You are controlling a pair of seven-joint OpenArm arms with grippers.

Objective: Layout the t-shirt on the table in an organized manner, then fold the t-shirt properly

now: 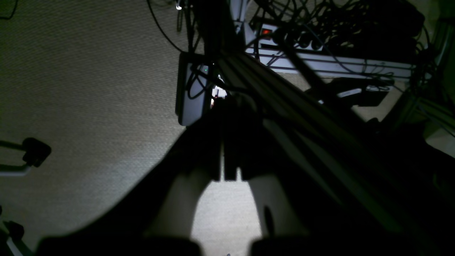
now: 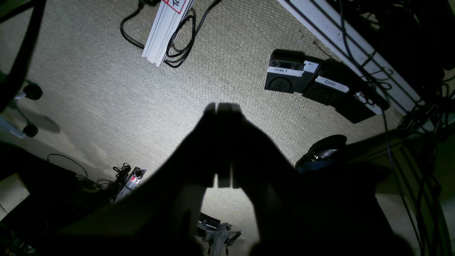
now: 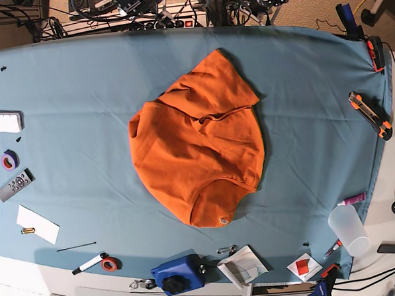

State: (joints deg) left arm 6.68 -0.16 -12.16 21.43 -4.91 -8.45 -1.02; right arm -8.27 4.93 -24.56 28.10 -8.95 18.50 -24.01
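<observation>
My left fingers [image 1: 227, 170] are pressed together on nothing, dark silhouettes pointing down at beige carpet, with a power strip [image 1: 284, 37] and a tangle of cables in the upper right of that wrist view. My right fingers [image 2: 224, 142] are likewise clenched and empty, hanging over carpet with three black labelled boxes [image 2: 305, 80] in the upper right of their view. Only parts of both arms show at the top edge of the base view, so both seem parked off the desk [image 3: 68, 82].

The t-shirt [image 3: 197, 145] lies bunched in the centre of the base view, on the teal cloth. It is rumpled into a rounded heap: one part reaches toward the upper middle of the frame, a curved hem or neckline sits at the lower middle, and folds cross the upper part. It is not yet laid flat.

I judge it light, soft and limp, likely to sag and drag rather than slide as a sheet, and layers may lift together. I would pinch a single layer at the outer edges, near the lower curved edge and the upper point, then pull apart to spread it. Small clutter lines the left and lower edges of the frame, well apart from the shirt: a roll of tape [image 3: 10, 160], a remote [image 3: 15, 185], a clear cup [image 3: 348, 229].
</observation>
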